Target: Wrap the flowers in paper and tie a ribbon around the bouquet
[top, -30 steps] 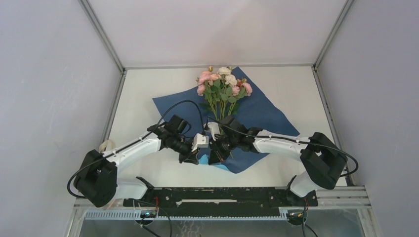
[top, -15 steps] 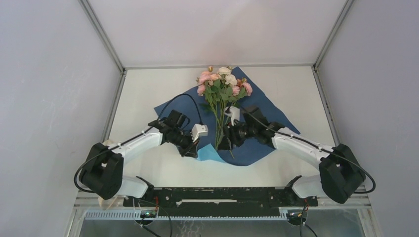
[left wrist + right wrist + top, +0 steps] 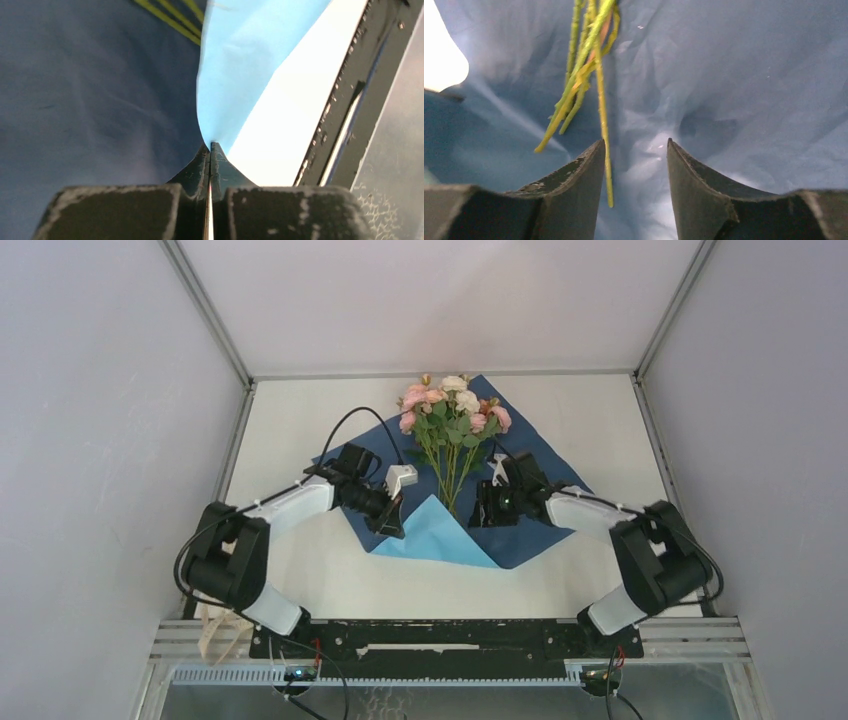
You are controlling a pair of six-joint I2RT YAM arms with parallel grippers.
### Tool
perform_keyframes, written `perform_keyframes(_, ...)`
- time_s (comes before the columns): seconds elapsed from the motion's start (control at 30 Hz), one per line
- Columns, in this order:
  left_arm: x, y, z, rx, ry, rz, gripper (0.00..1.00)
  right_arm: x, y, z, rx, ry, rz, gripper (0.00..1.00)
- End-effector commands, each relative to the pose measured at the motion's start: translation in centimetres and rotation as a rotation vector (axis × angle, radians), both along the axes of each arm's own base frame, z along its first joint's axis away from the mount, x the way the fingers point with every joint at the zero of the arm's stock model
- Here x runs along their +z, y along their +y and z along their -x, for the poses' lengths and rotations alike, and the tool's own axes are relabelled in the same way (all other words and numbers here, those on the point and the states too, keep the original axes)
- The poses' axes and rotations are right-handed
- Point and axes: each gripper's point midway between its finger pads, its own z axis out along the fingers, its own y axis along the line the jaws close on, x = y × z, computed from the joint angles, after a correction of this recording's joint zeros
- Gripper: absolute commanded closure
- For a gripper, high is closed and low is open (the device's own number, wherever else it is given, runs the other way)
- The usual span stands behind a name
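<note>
The paper [image 3: 545,468] lies spread on the white table [image 3: 290,415], turned like a diamond, dark face up, with one corner reaching toward the middle of the far edge. The flowers [image 3: 452,408] lie on it along its middle line. Their pink, peach and cream heads rest at that far corner and the thin green stems [image 3: 593,55] run back toward the near edge.

The left gripper [image 3: 210,148] sits over the paper's left side, just left of the stems, with its fingers pressed flat together on the sheet. The paper it pinches is lifted and folded inward, so a pale blue triangle of the underside shows at the near corner, its tip close to the stem ends.

The right gripper [image 3: 635,144] hangs low over the dark paper just right of the stems, its fingers spread apart. From its wrist camera one stem runs down along the inner edge of one finger, but nothing is clamped between the two. The sheet below them looks creased and rumpled.

By the near left corner of the table, beside the left arm's base, a cream strip that looks like the ribbon [image 3: 215,628] hangs over the edge, well apart from the paper and partly hidden by the arm.
</note>
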Motion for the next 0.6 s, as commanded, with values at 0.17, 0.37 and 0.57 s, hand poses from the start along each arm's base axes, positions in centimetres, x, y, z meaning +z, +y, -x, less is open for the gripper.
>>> perform_keyframes(0.17,-0.3,-1.1,-4.9,0.128,0.069,0.019,1.00,6.7,-0.2,0.9,0.079,-0.269,-0.108,0.31)
perform_keyframes(0.37,-1.0,-1.0,-5.6,0.147,0.099,-0.011,1.00,6.8,1.9,3.3,0.203,-0.256,-0.211,0.25)
perform_keyframes(0.57,-1.3,-0.7,-5.8,0.140,0.099,-0.039,1.00,5.5,2.9,5.4,0.276,-0.152,-0.252,0.25)
